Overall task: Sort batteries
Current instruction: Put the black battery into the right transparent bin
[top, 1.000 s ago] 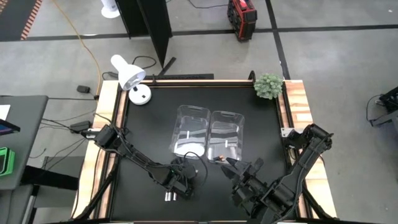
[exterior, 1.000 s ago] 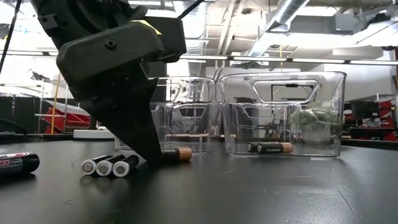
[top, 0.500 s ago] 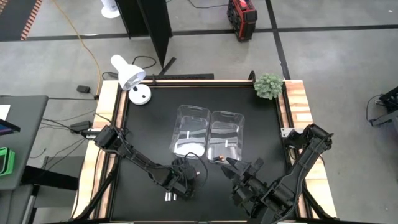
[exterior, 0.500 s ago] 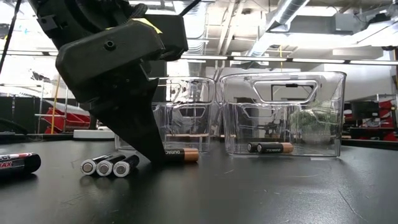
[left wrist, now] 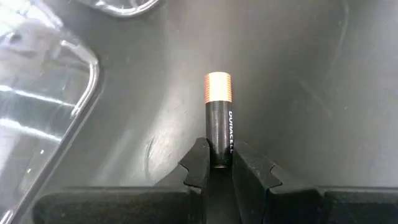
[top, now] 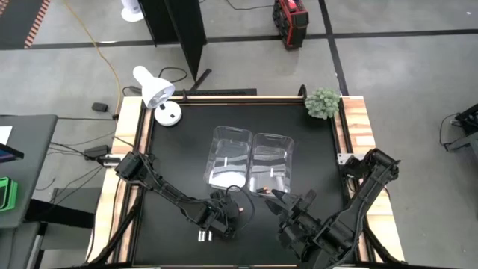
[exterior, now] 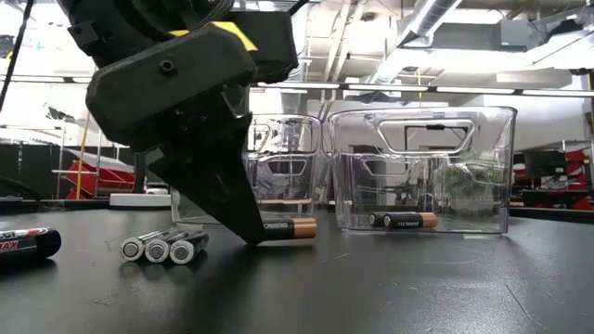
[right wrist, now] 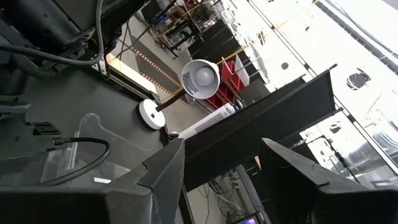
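My left gripper (top: 228, 213) is low at the table's near middle, shut on a dark battery with a copper-orange end (left wrist: 218, 118), which also shows in the low view (exterior: 288, 227). Three white-silver batteries (exterior: 158, 249) lie side by side on the table near it, and they also show in the high view (top: 203, 237). Another dark battery with a copper end (exterior: 401, 220) lies on the floor of the right clear bin (top: 270, 161). The left clear bin (top: 228, 157) stands beside it. My right gripper (top: 290, 196) is open and empty, near the right bin's near end. My left gripper pinches the battery's dark end (left wrist: 219, 155) between its two fingertips (left wrist: 198, 167). The fingers slant down toward the table and lie along the battery, whose copper end (left wrist: 217, 87) sticks out ahead of them. The battery lies level just at the table top; whether it touches I cannot tell.
A dark battery with red print (exterior: 23, 243) lies apart from the others. A white desk lamp (top: 158, 93) stands at the far left corner and a small green plant (top: 323, 102) at the far right corner. The bins stand at the table's middle.
My left gripper has gone toward the table's right edge, staying low and shut on the dark battery. The battery has gone along with it, still level, away from the three white-silver batteries.
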`<state>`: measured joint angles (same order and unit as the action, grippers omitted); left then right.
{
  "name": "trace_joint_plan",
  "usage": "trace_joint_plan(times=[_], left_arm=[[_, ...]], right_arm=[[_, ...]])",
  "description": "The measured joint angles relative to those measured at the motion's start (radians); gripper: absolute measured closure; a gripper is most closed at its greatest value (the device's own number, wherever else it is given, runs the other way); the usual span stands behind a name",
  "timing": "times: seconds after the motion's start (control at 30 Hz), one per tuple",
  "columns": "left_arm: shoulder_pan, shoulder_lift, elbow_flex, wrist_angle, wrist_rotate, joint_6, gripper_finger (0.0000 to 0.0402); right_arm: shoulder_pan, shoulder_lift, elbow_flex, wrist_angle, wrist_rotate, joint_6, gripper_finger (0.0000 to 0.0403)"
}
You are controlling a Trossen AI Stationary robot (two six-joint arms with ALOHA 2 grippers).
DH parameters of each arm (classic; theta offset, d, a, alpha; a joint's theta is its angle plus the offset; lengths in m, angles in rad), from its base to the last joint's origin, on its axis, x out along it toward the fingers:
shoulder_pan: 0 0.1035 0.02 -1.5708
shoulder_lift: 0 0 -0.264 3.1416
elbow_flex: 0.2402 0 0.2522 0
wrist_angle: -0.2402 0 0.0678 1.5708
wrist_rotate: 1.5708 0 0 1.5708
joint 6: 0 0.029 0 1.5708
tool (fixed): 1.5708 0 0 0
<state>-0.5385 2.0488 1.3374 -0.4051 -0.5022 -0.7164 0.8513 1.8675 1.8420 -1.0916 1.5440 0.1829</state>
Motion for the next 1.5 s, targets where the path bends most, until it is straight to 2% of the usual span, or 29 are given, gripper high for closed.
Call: trace_joint_plan(times=[0.93, 1.13, 1.5], left_arm=[[-0.028, -0.006, 0.14, 0.0, -0.063, 0.199, 0.036], [-0.045, -0.021, 0.193, -0.006, -0.11, 0.246, 0.036], [-0.056, -0.16, 0.199, -0.057, -0.202, 0.348, 0.036]], right_arm=[[0.006, 0.0, 0.0, 0.0, -0.001, 0.0, 0.018], [0.014, 0.0, 0.0, 0.0, -0.002, 0.001, 0.018], [0.02, 0.0, 0.001, 0.0, -0.003, 0.0, 0.018]])
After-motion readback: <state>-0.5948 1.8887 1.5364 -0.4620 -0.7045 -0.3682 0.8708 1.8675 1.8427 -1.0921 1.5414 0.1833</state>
